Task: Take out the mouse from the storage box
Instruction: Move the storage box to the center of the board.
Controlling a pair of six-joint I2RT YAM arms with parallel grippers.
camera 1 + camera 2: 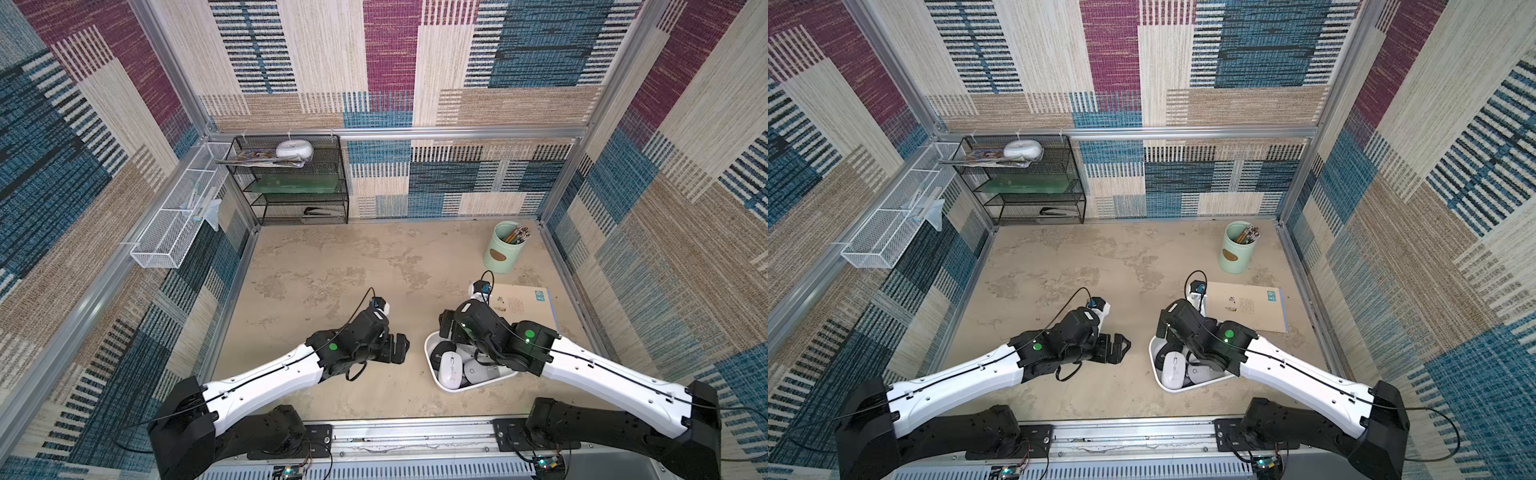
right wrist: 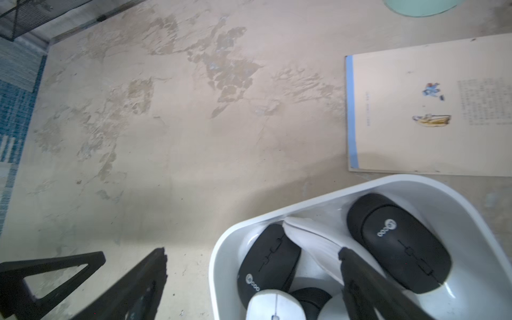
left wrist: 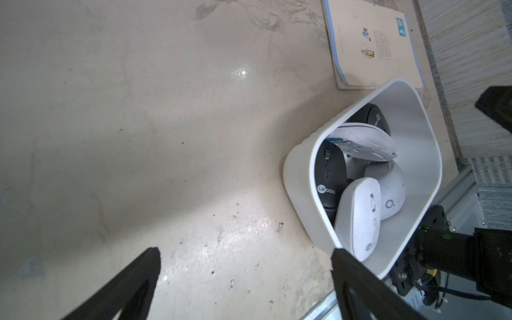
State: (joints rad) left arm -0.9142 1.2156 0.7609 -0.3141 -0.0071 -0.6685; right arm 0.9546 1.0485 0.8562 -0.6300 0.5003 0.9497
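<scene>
The storage box (image 1: pixel 431 371) (image 1: pixel 1154 371) is a white tub at the table's front right, and it holds several mice, black and white. A white mouse (image 1: pixel 449 368) (image 3: pixel 360 216) lies near its front. A black mouse (image 2: pixel 267 263) (image 3: pixel 329 171) rests against the left wall, and another black mouse (image 2: pixel 399 243) lies farther back. My right gripper (image 2: pixel 252 254) (image 1: pixel 446 328) hangs open over the box's left rim, one finger above the mice and one outside over the table. My left gripper (image 3: pixel 246 252) (image 1: pixel 399 347) stands open over bare table just left of the box, holding nothing.
A beige booklet (image 1: pixel 523 303) lies flat just behind the box. A mint-green pencil cup (image 1: pixel 503 249) stands at the back right. A black mesh rack (image 1: pixel 291 183) fills the back left corner, and a white wire basket (image 1: pixel 174 224) hangs on the left wall.
</scene>
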